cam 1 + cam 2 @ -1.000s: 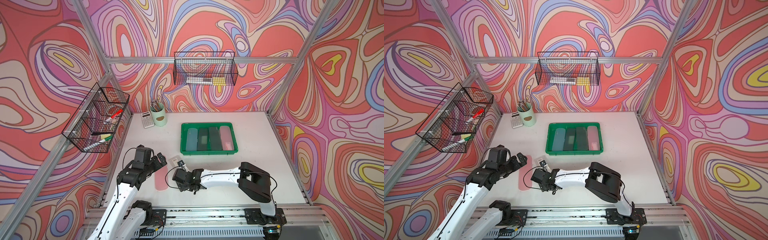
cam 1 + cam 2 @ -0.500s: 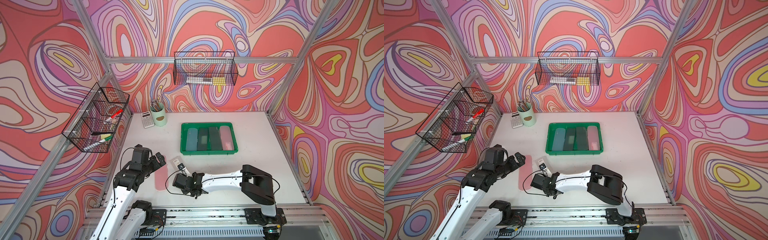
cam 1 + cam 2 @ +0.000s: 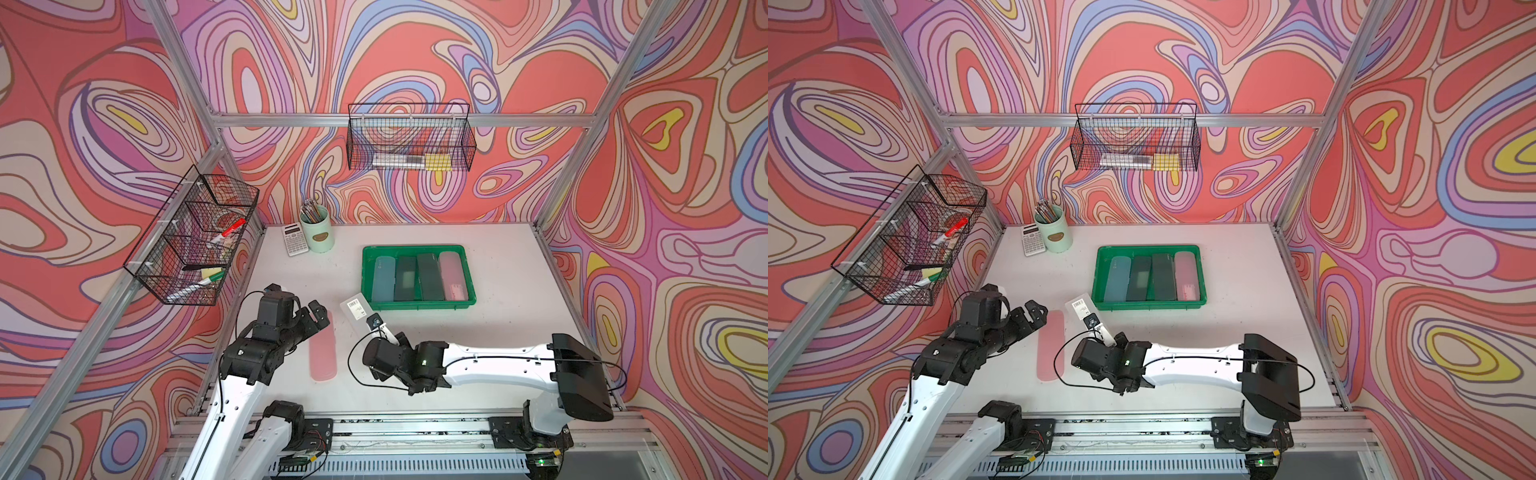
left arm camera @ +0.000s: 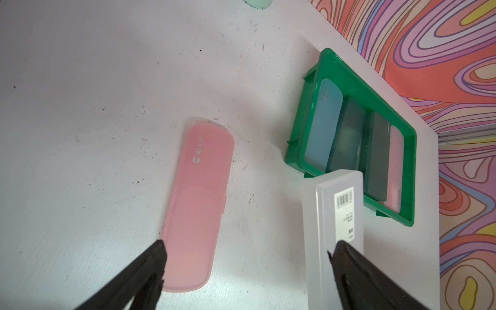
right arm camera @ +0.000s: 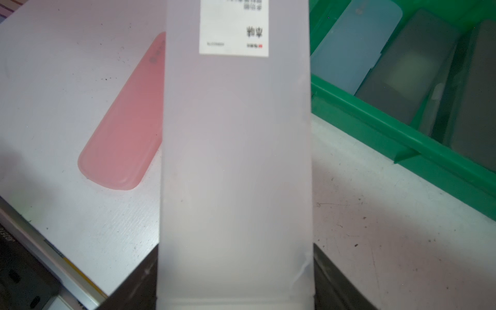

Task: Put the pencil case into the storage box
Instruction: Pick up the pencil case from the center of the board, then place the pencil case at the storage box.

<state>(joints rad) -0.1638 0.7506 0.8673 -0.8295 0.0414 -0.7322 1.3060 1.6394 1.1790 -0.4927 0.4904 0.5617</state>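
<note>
We see the right gripper (image 5: pixel 236 292) clamped on the frosted pencil case (image 4: pixel 319 228), its barcode label (image 4: pixel 344 200) print unreadable, and the left gripper (image 4: pixel 249 244) spread wide.

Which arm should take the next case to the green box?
Right: the right gripper is shut on the frosted white case near the storage box; the left gripper is open and empty.

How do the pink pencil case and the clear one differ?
Look: pink case has rounded ends; clear case is frosted white, square-cornered, barcode-labelled. State: pink case lies free on the table; clear case is gripped by the right pincer. Both are outside the storage box.
</note>
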